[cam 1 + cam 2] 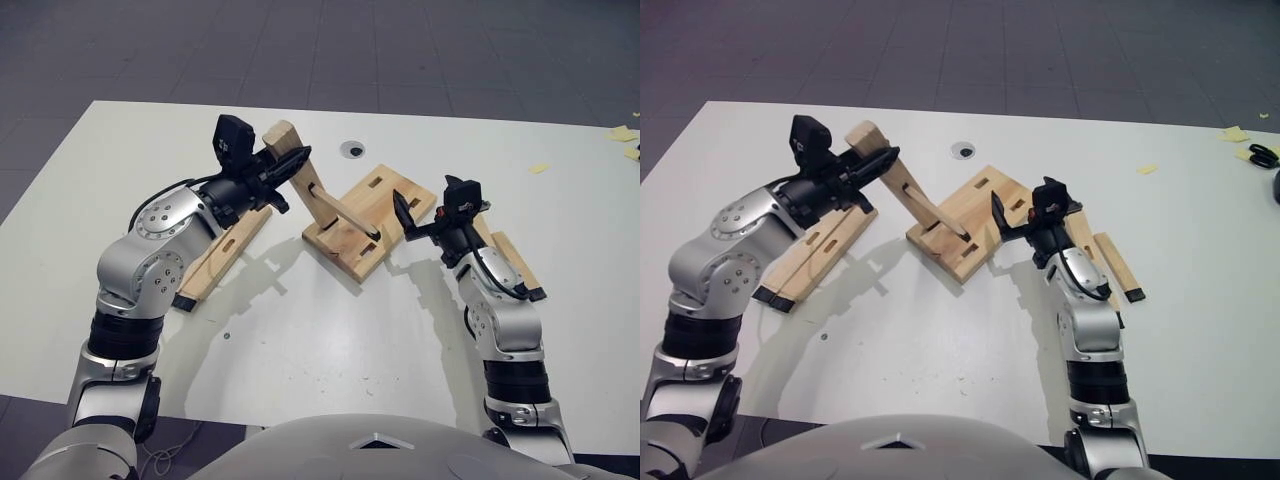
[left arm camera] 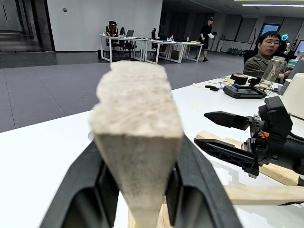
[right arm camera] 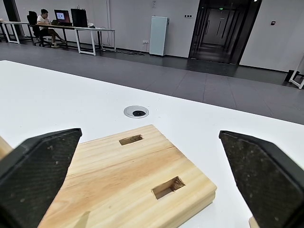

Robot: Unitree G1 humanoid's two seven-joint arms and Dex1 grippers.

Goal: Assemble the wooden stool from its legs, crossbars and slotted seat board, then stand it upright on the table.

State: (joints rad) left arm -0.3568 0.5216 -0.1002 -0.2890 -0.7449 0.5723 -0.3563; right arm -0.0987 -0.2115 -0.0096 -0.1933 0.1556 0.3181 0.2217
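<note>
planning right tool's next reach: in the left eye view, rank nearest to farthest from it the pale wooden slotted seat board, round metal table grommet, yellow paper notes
1. Pale wooden slotted seat board, directly before the right tool.
2. Round metal table grommet, beyond the board.
3. Yellow paper notes, far right table corner.

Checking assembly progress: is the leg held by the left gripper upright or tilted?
Tilted. The leg slants from the seat board up to the left gripper, whose fingers clamp its upper end.
</note>
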